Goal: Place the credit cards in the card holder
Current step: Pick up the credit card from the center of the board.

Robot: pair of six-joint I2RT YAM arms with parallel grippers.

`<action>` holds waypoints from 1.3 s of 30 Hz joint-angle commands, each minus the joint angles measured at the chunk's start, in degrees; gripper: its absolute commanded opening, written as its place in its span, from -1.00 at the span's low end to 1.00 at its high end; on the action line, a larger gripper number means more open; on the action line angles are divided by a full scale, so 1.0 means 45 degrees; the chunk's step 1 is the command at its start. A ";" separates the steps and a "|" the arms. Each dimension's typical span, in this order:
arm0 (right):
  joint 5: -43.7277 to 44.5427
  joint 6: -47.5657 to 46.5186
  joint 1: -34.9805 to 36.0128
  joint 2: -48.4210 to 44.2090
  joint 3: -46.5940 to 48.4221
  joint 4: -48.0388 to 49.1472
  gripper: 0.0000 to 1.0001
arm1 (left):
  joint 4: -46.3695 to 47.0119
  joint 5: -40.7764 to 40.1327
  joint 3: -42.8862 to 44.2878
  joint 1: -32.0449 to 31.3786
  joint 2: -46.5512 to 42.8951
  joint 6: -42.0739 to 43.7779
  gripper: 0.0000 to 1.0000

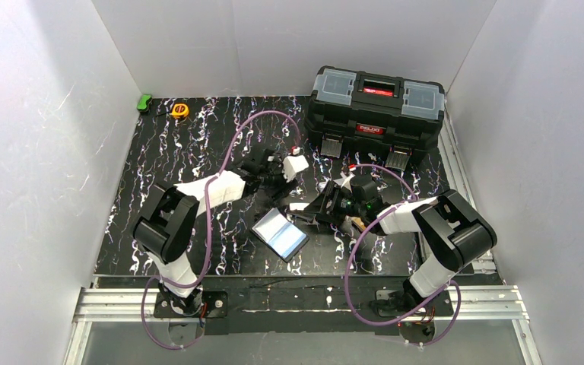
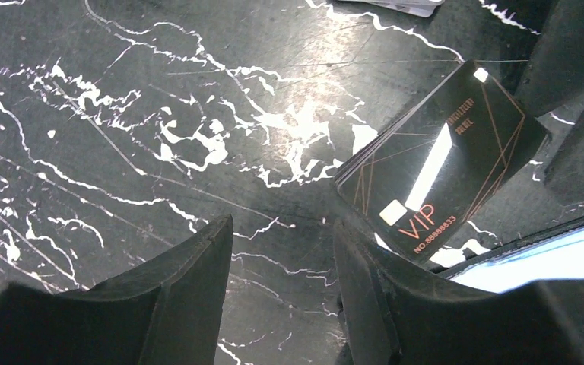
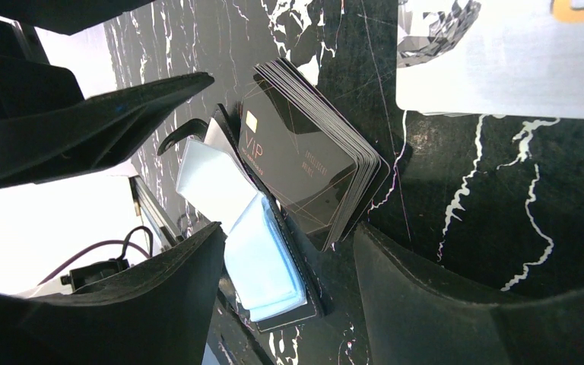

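1. We count one card holder (image 1: 280, 233), open, blue sleeves up, nearest the arm bases.
2. One stack of black credit cards (image 3: 312, 163) touching it; we can't count them.
3. Two grippers: left gripper (image 2: 283, 228) and right gripper (image 3: 289, 232), both spread, empty.
4. One stack of silver cards (image 3: 494, 68), cut off.

This looks like a robotics lab test cell, not a home or shop. Plain white panels (image 1: 38, 152) box the work area in on three sides. The table (image 1: 167, 152) has a black top with white marbling and sits on bare aluminium rails (image 1: 289, 304). The left arm (image 1: 171, 228) and the right arm (image 1: 449, 228) are bolted to these rails, with purple cables (image 1: 274, 112) looping loose above the top. A black toolbox (image 1: 376, 106) and a yellow tape measure (image 1: 179, 110) sit at the far edge.
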 commanded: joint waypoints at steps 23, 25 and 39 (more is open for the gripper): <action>0.0321 -0.0222 0.0020 -0.0052 -0.0121 -0.0756 0.39 | 0.0436 -0.0141 -0.0182 -0.0800 0.0332 0.0663 -0.01; 0.0304 -0.0206 0.0020 -0.0031 -0.0130 -0.0724 0.39 | 0.0427 -0.0115 -0.0211 -0.0861 0.0369 0.0681 -0.01; 0.0260 -0.0117 0.0020 0.0048 -0.0225 -0.0481 0.36 | 0.0301 -0.0125 -0.0378 -0.1005 0.0372 0.0760 -0.01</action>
